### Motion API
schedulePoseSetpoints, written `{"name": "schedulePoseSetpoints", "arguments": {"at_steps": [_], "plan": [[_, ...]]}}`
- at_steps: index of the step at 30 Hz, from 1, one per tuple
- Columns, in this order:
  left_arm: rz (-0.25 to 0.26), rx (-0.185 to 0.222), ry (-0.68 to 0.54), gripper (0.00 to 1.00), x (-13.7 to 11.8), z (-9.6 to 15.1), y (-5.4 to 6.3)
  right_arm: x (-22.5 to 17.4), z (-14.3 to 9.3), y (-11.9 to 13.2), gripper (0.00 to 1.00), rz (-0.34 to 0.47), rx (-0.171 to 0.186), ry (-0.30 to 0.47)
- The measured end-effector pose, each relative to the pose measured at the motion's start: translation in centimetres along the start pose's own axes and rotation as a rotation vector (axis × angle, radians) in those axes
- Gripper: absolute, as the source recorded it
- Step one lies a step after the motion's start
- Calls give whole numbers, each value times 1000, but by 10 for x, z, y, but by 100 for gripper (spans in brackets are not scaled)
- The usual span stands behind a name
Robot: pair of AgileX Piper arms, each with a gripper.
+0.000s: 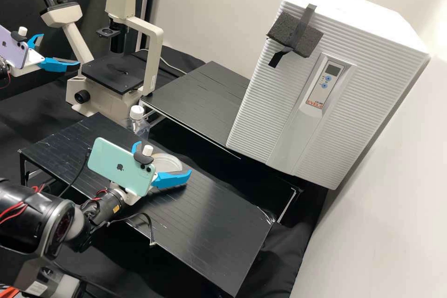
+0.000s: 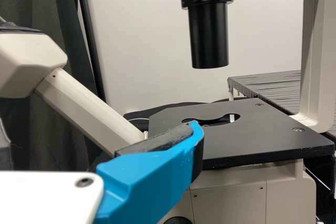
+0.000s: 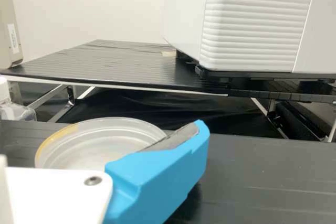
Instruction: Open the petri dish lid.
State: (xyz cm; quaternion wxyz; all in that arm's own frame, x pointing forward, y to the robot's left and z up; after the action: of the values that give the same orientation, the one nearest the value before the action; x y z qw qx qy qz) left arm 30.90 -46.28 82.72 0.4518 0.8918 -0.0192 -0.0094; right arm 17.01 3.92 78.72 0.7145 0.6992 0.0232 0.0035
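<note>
Left gripper [image 1: 58, 50] and right gripper [image 1: 164, 159] are both released; the petri dish [image 3: 100, 142] lies on the black platform [image 1: 209, 223] between the latter's jaws, whose closing too low could seize base with lid.

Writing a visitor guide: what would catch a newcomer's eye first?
Probably the big white ribbed cabinet, rising on the rear black table at the high view's right. Then the mint-green phone mounted behind the right pincer, near a clear round dish on the front black table.
</note>
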Motion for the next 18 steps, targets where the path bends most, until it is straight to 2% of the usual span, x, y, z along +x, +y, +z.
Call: {"name": "schedulePoseSetpoints", "arguments": {"at_steps": [1, 18], "plan": [[0, 0, 0, 100, 0, 0, 0, 0, 0, 0, 0, -2, 0, -1], [0, 0, 0, 100, 0, 0, 0, 0, -2, -3, 0, -9, -2, 9]]}}
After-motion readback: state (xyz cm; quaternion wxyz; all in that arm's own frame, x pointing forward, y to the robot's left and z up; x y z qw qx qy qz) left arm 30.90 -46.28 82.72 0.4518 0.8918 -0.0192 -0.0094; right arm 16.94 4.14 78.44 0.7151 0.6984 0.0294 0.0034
